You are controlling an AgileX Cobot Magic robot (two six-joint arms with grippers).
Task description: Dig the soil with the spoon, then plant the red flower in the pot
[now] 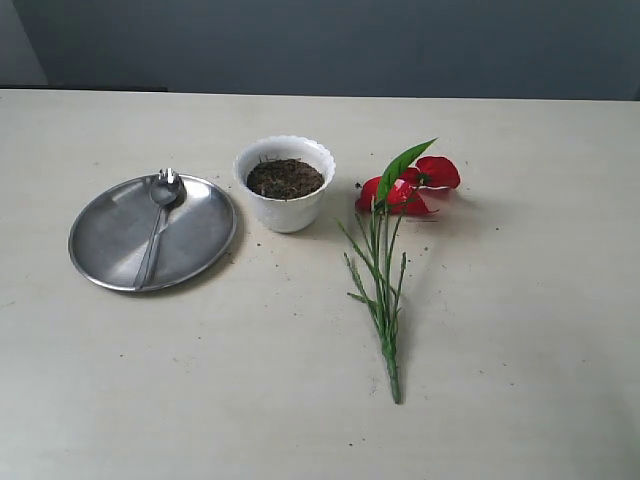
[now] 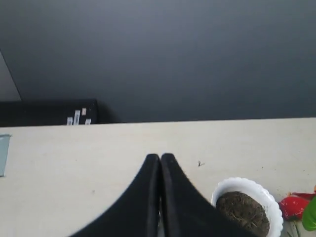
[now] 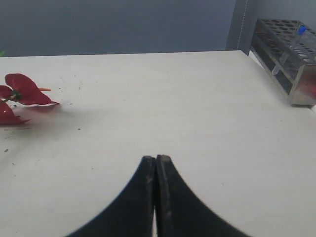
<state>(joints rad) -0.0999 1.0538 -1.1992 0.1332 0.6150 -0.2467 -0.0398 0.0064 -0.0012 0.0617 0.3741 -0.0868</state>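
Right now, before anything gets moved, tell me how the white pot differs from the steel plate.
The pot is white with a scalloped rim; the plate is plain grey metal. The pot is deep and narrow; the plate is wide and shallow. The pot holds soil; the plate holds the spoon. Both are round and sit side by side on the table.

The left gripper (image 2: 159, 158) has its two black jaws pressed together at the tips, with nothing between them. The right gripper (image 3: 155, 159) is the same, its jaws meeting along their inner edges and empty.
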